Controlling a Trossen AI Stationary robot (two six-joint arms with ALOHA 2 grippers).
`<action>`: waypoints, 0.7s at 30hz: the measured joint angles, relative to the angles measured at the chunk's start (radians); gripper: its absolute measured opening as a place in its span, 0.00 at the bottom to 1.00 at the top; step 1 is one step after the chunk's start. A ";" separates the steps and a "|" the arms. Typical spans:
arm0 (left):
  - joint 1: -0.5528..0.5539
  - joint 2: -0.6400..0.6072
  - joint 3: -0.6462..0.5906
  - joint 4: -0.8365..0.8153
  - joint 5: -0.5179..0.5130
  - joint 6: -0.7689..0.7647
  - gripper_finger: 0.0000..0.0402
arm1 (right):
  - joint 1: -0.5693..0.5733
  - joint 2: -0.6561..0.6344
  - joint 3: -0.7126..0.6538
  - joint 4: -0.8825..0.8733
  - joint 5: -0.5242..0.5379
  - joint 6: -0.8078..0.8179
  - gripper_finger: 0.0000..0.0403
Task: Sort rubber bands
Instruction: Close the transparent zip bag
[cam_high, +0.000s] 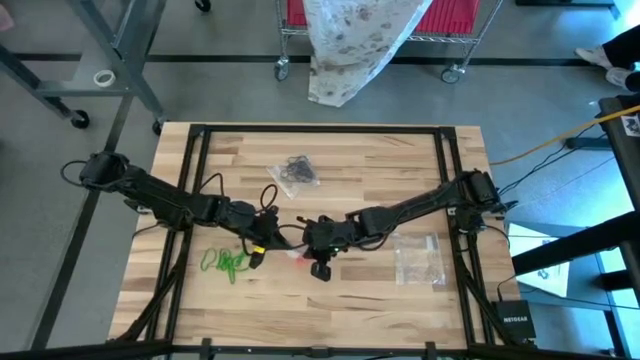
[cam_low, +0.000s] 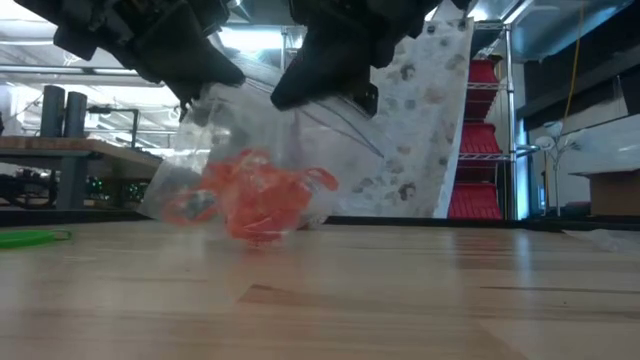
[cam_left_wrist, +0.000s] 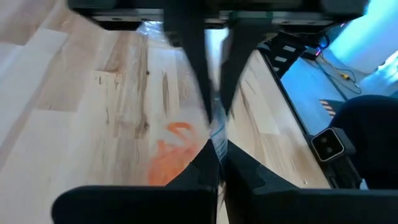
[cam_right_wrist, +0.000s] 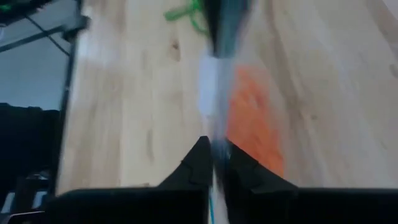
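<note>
Both grippers, left (cam_low: 200, 95) and right (cam_low: 300, 95), fingers pinched shut on clear bag (cam_low: 250, 130) of orange-red rubber bands (cam_low: 262, 200), green bands (cam_high: 226, 263) loose on counter (cam_high: 380, 300)

Both arms angled inward to mid-table, left claw (cam_high: 262, 243) and right claw (cam_high: 318, 262) pinched shut.

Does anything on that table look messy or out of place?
Mostly the green rubber bands: they lie loose on the wood near the left arm, while the black ones and orange ones sit in clear bags. Both hands pinch the orange bag.
</note>
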 joint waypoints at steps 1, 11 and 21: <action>0.000 0.000 0.000 0.000 0.000 0.002 0.00 | -0.003 0.000 0.000 -0.012 -0.003 0.001 0.06; 0.000 0.000 0.002 0.003 -0.002 0.000 0.00 | -0.021 -0.028 0.000 -0.220 -0.062 -0.021 0.33; 0.001 0.000 0.002 0.022 -0.003 0.000 0.00 | -0.021 -0.051 0.001 -0.181 -0.028 -0.110 0.31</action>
